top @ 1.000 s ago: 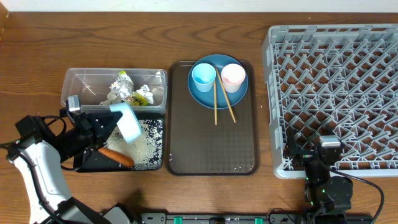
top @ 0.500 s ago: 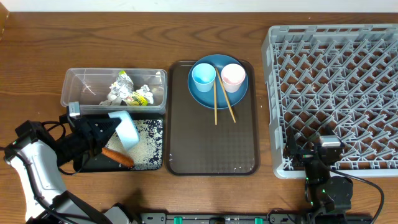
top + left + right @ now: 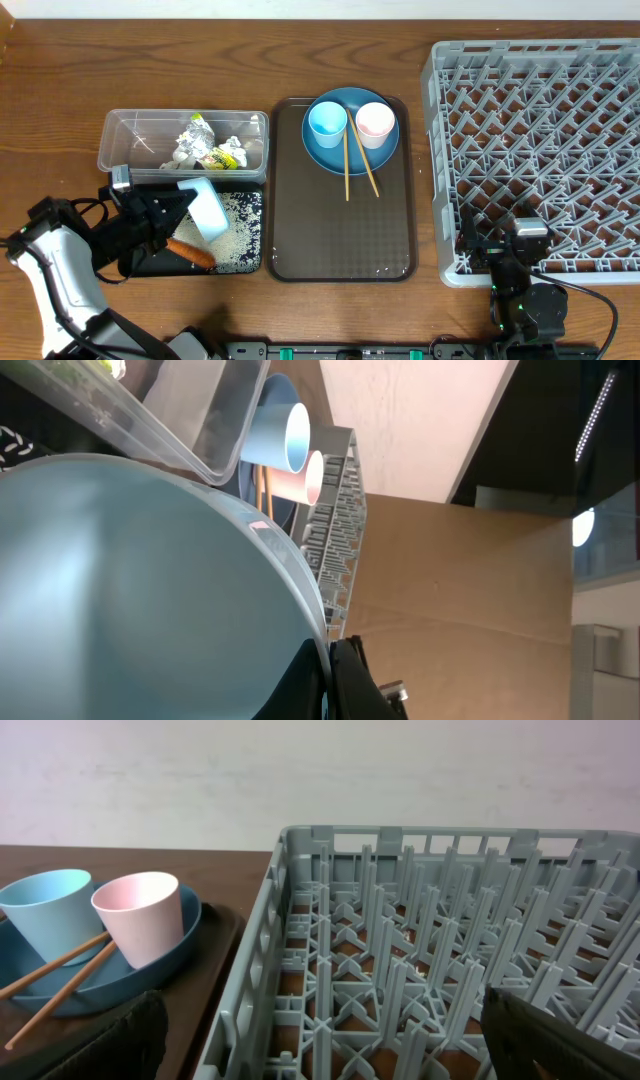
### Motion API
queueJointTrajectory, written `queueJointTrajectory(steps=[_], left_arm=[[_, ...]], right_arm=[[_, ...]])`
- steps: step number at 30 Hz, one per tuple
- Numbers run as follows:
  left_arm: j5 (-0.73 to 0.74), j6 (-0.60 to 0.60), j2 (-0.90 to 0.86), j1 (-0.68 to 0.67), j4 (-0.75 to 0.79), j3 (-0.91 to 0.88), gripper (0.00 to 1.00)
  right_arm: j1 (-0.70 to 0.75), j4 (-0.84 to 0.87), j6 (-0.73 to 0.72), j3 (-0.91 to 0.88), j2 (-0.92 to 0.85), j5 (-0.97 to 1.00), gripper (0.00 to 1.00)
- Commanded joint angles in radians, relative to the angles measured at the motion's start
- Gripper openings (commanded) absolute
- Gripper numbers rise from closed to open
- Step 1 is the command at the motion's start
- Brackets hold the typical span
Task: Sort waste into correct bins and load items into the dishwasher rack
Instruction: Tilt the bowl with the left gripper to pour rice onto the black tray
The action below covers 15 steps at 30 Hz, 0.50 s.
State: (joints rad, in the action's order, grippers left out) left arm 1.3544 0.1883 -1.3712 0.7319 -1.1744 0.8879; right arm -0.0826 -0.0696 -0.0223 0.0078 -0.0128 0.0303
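My left gripper is shut on the rim of the pale blue bowl and holds it tilted over the black tray. White rice and the orange carrot lie in that tray. In the left wrist view the bowl fills the lower left of the frame, with the jaws pinching its rim. The clear tub holds tissue and a yellow-green wrapper. The dark blue plate carries the light blue cup, the pink cup and the chopsticks. My right gripper is open and empty at the rack's front left corner.
The plate sits on a dark brown serving tray between the bins and the rack. The rack has no dishes in it and fills the right of the table. The right wrist view also shows both cups and the plate.
My left gripper has moved the bowl slightly down and toward me over the black tray. The right arm has not moved.
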Motion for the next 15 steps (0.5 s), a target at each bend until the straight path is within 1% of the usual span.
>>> queueJointTrajectory(steps=[1,5,10,15], left_arm=[[-0.063,0.021,0.051,-0.005,-0.003,0.038,0.06],[-0.190,-0.051,0.112,-0.030,0.014,0.062,0.06],[-0.335,-0.196,0.216,-0.101,0.101,0.080,0.06],[-0.473,-0.329,0.324,-0.248,0.183,0.080,0.06]], right_arm=[[0.001,-0.002,-0.014,-0.002,0.002,-0.001,0.99],[0.001,-0.002,-0.014,-0.002,0.002,-0.001,0.99],[0.001,-0.002,-0.014,-0.002,0.002,-0.001,0.98],[0.001,-0.002,-0.014,-0.002,0.002,-0.001,0.99]])
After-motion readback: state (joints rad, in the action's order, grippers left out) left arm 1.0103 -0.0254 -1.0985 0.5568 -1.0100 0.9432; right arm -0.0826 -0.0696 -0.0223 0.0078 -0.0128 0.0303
